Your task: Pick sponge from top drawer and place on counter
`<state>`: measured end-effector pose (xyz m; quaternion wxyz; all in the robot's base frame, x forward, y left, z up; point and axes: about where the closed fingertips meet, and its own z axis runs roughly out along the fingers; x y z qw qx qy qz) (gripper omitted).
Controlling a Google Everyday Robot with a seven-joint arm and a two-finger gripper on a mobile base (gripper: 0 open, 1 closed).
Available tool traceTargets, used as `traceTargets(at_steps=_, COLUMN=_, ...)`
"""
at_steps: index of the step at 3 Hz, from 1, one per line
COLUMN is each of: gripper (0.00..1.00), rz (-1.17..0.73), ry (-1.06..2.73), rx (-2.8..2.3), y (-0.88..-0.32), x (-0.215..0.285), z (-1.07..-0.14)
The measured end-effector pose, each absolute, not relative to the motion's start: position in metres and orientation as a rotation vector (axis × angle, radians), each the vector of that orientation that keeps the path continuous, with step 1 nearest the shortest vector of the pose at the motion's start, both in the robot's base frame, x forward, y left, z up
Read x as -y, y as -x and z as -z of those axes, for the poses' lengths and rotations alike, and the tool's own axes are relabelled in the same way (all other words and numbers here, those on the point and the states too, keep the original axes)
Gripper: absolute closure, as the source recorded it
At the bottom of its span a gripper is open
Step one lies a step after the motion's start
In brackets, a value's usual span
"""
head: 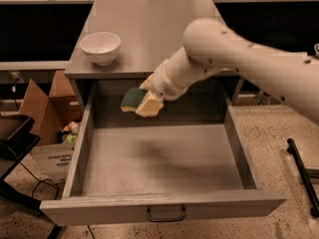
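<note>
My tool (143,98) is clamped on the sponge (130,98), which juts from its tip above the open top drawer (164,210).

My gripper (145,102), clamped on the green sponge (131,98), hangs over the grey metal drawer (79,156); a white bowl (100,47) blocks the front-left of the flat grey counter (149,31).

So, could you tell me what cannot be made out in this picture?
- Camera view: the gripper, shut on the sponge above the top drawer, hides the sponge's right end.
- Camera view: the arm hides part of the front edge of the counter.
- Camera view: what lies in the cardboard box is too small to identify.
</note>
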<state>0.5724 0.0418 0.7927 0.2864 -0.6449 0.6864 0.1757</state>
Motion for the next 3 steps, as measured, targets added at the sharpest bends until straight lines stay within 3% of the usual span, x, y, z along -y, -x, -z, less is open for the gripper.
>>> traceTargets(at_steps=2, gripper=1.00, rz=-0.302, ry=1.817, rx=-1.926, y=-0.631, x=-0.044, z=-0.915)
traceTargets(at_steps=3, gripper=1.00, rz=-0.174, ry=1.713, rx=-1.961, y=-0.694, x=-0.020, z=-0.949)
